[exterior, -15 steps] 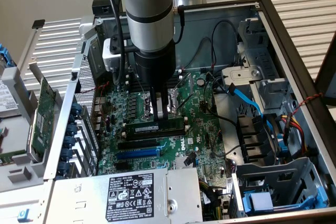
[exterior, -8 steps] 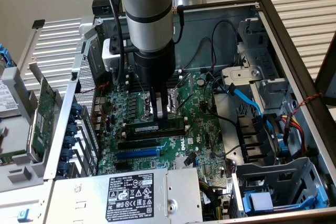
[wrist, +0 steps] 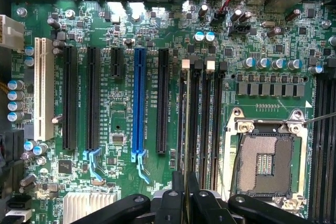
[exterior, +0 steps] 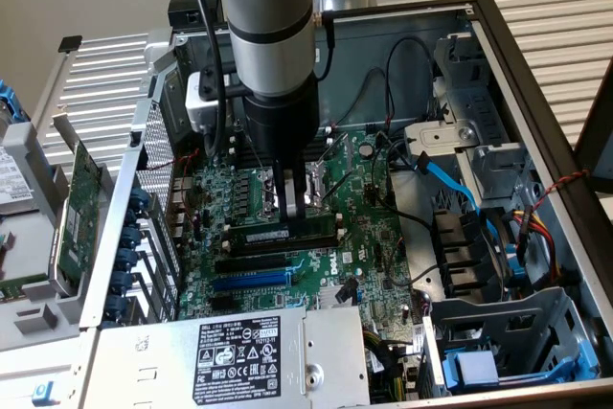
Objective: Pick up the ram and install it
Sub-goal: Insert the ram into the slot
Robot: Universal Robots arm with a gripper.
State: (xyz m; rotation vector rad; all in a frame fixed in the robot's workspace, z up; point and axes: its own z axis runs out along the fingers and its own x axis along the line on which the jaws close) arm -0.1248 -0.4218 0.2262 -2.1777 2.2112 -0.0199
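Observation:
The ram (exterior: 283, 235) is a thin green stick with a white label. It stands on edge along a black memory slot (wrist: 205, 124) beside the processor socket (wrist: 264, 161). In the wrist view the ram (wrist: 185, 129) is seen edge-on as a thin line running from between my fingers toward a white end clip (wrist: 185, 65). My gripper (exterior: 295, 210) hangs straight down over the middle of the stick, and in the wrist view the gripper (wrist: 186, 192) is shut on its top edge. Whether the stick is fully seated I cannot tell.
Black and blue expansion slots (wrist: 139, 103) lie beside the memory slots. A power supply (exterior: 239, 352) sits at the near edge of the case. A green expansion card (exterior: 81, 208) lies outside the case at the exterior view's left. Blue and black cables (exterior: 450, 184) and drive bays (exterior: 508, 332) crowd the right.

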